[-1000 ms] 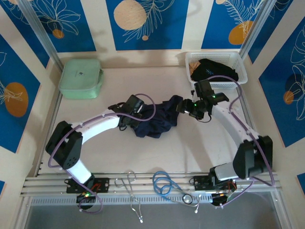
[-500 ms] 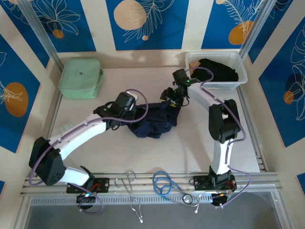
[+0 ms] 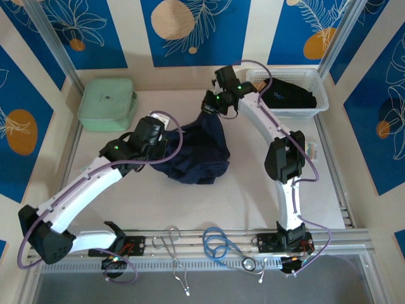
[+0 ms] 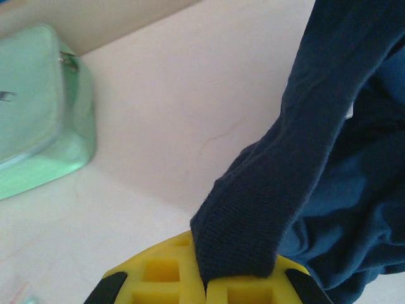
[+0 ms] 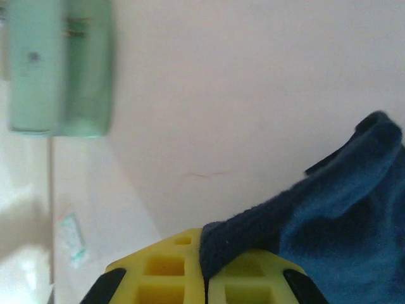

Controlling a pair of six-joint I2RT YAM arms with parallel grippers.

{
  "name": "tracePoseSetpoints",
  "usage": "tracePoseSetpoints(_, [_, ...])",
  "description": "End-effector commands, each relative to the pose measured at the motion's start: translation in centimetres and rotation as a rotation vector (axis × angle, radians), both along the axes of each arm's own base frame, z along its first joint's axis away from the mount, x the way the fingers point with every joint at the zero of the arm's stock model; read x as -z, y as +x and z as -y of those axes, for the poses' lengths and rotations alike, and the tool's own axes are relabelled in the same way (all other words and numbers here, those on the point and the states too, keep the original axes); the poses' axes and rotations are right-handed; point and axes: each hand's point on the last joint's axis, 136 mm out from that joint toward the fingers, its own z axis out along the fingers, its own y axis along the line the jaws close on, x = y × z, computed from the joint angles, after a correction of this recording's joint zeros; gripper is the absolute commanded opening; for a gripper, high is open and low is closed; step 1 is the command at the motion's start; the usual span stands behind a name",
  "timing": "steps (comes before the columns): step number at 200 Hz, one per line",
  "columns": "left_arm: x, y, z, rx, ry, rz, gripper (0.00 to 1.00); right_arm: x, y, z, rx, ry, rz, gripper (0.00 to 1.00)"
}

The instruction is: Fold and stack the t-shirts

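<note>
The navy shirt [image 3: 199, 149] is spread between both claws near the middle of the counter [image 3: 253, 190]. The left claw [image 4: 205, 285], at the shirt's 9 o'clock, is clamped on a ribbed hem. The right claw [image 5: 204, 278], at its 12 o'clock, pinches another edge. A second dark shirt [image 3: 288, 95], seemingly bearing a pale mark, lies in the basket [image 3: 297, 113] at 1 o'clock. The case [image 3: 107, 104] sits at 10 o'clock.

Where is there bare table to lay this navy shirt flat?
Widest bare table: near side of the navy t-shirt, between left arm and right arm. A narrower strip runs along the back wall from mint case to right gripper. Crowded: back right by the basket.
</note>
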Motion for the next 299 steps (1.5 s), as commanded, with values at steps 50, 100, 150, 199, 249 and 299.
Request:
tracePoseSetpoints(50, [-8.6, -4.5, -8.4, -0.221, 0.066, 0.07, 0.0, -7.6, -3.5, -11.5, -0.386, 0.25, 0.133, 0.0])
tracePoseSetpoints(100, [-10.1, -8.4, -1.7, 0.104, -0.234, -0.13, 0.0, -11.7, -4.1, -11.4, -0.417, 0.252, 0.279, 0.0])
tracePoseSetpoints(150, [-6.6, -10.6, 10.6, 0.471, -0.353, -0.344, 0.0, -12.1, -2.5, -3.9, -0.267, 0.114, 0.282, 0.0])
tracePoseSetpoints(199, [0.1, -11.3, 23.6, 0.67, -0.328, -0.479, 0.0, -7.3, -1.7, 2.2, -0.219, -0.161, 0.284, 0.0])
tracePoseSetpoints(249, [5.3, -12.3, 33.2, 0.776, -0.338, -0.49, 0.15, 0.0, -0.7, 6.5, -0.18, -0.37, 0.202, 0.0])
tracePoseSetpoints(299, [3.6, -12.5, 31.1, 0.764, -0.292, -0.413, 0.93, 5.9, -0.1, 11.0, -0.046, -0.464, 0.062, 0.0])
